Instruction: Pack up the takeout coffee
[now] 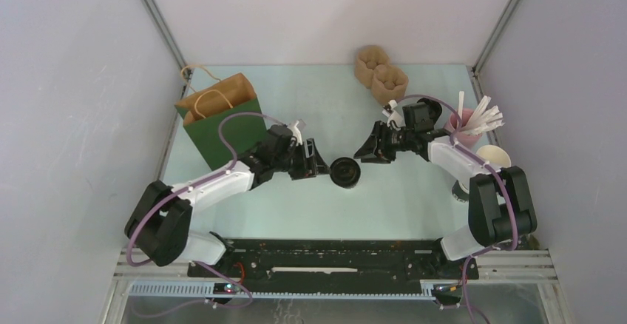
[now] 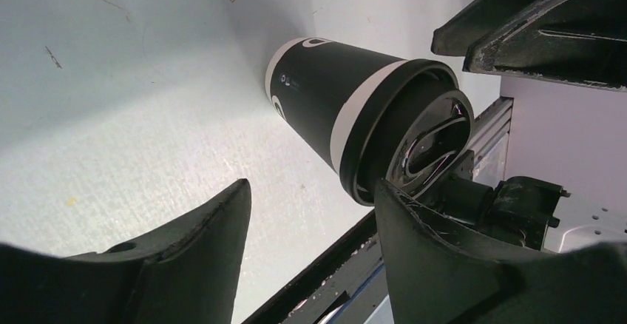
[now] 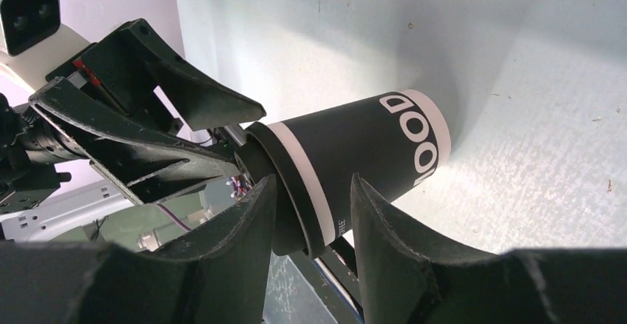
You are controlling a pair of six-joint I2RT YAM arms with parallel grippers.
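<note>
The takeout coffee stands upright on the table, its black lid up and its long axis vertical, to the right of the green paper bag and somewhat nearer the arm bases than the bag is. The left gripper sits between the bag and the cup, with the cup just beyond its fingertips on the side away from the bag. Its jaws are spread wide and hold nothing. The right gripper faces the cup from the side farthest from the bag. Its jaws stand moderately apart and are empty too, with the cup just past their tips, not between them. Both claws are close, and the left looks slightly the nearer. In both wrist views the cup's axis runs more along the line of the jaw gap than across it, so a side grasp probably calls for rolling the wrist until the fingers flank the cup wall, then a short advance away from the bag for the left arm
</note>
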